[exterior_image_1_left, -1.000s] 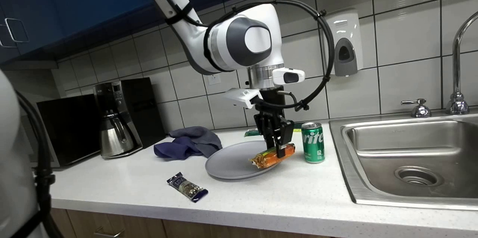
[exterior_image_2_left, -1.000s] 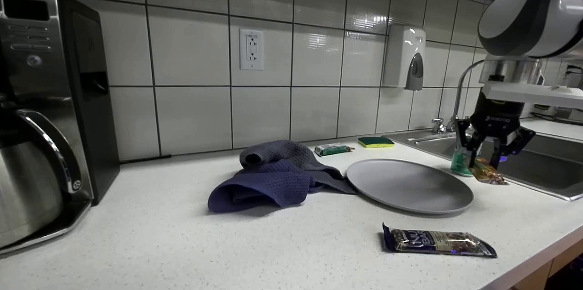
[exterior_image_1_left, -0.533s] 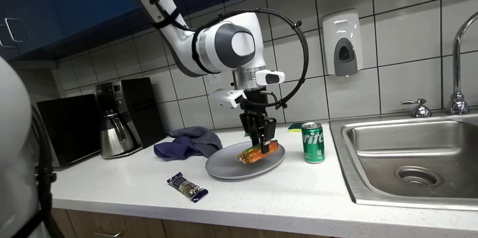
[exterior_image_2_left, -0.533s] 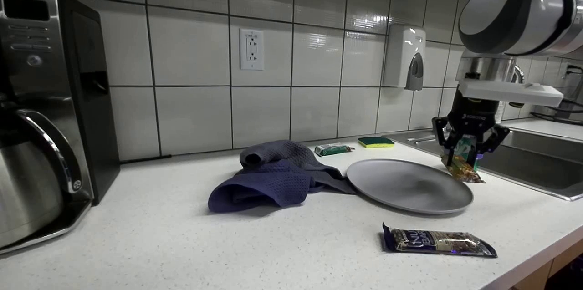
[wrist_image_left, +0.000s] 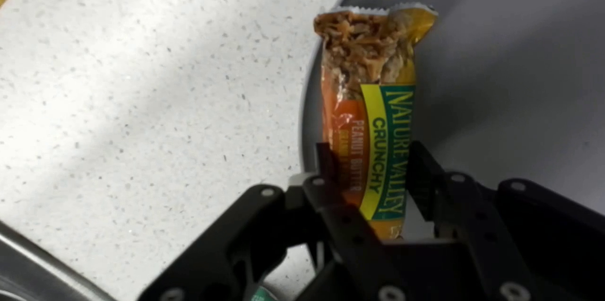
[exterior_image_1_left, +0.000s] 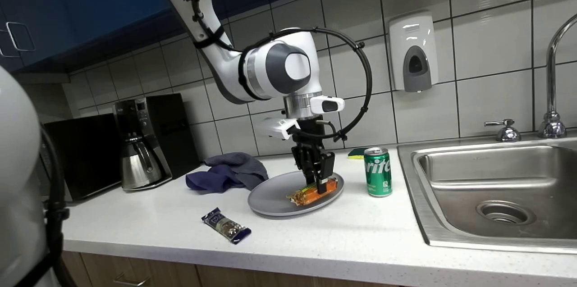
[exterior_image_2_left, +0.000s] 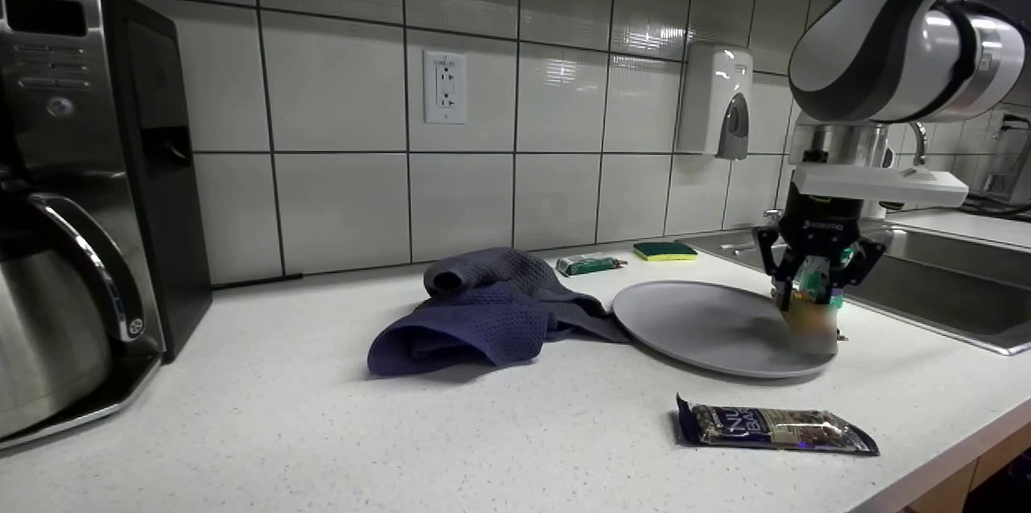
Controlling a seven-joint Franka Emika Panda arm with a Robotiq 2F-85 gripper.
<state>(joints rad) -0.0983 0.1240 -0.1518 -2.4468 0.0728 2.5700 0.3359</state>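
My gripper (wrist_image_left: pixel 371 165) is shut on an orange Nature Valley granola bar (wrist_image_left: pixel 373 116), one finger on each long side. The bar lies level across the jaws, its crimped end towards the top of the wrist view. In both exterior views the gripper (exterior_image_1_left: pixel 316 185) (exterior_image_2_left: pixel 807 307) is low over the grey plate (exterior_image_1_left: pixel 270 199) (exterior_image_2_left: pixel 701 328), near the rim on the sink side. The bar (exterior_image_1_left: pixel 306 196) is just above or on the plate; I cannot tell whether it touches. The bar looks blurred in an exterior view (exterior_image_2_left: pixel 809 328). The plate also shows in the wrist view (wrist_image_left: pixel 510 83).
A green Sprite can (exterior_image_1_left: pixel 378 173) stands between plate and sink (exterior_image_1_left: pixel 417 215). A dark nut bar (exterior_image_1_left: pixel 226 226) (exterior_image_2_left: pixel 773 428) lies in front of the plate. A blue-grey cloth (exterior_image_2_left: pixel 499 320), green wrapped bar (exterior_image_2_left: pixel 590 264), sponge (exterior_image_2_left: pixel 664 251) and coffee maker (exterior_image_1_left: pixel 144 143) are also on the counter.
The gripper carried the granola bar away from the sink and the can, over the plate. In the last half second it moved down towards the plate. The other objects stayed put.
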